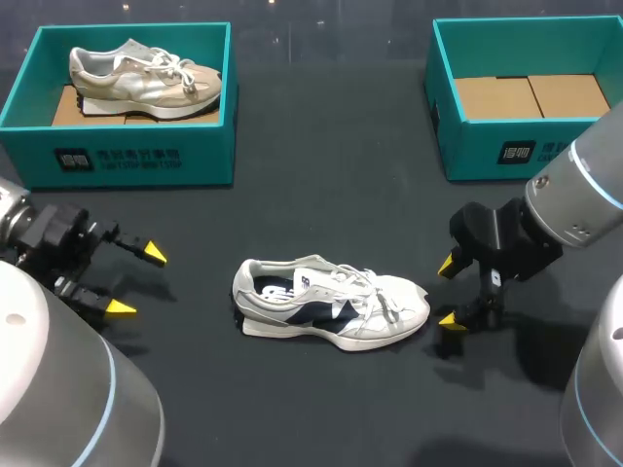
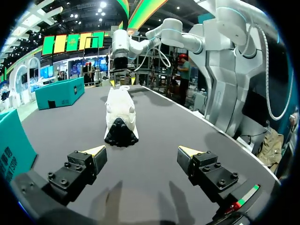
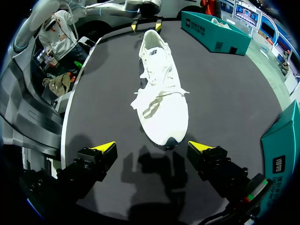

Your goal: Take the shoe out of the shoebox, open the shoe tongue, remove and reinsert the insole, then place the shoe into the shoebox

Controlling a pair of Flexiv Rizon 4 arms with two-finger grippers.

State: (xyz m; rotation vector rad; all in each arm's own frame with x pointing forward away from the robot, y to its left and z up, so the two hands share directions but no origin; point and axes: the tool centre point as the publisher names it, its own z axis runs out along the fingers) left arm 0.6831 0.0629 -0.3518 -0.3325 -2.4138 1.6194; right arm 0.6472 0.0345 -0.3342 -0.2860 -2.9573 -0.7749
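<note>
Shoe (image 1: 331, 304) sitting upright on surface (image 1: 292, 409), toe just ahead of R gripper (image 1: 448, 292), heel facing L gripper (image 1: 136, 281), farther off. Both grippers spread, holding nothing. Judging: R should be steadying toe while L is coming over heel, pinching tongue (image 3: 153, 60) only.

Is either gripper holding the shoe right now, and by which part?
Nothing is held. The left gripper and right gripper are both open, and the white shoe lies on the table between them.
</note>
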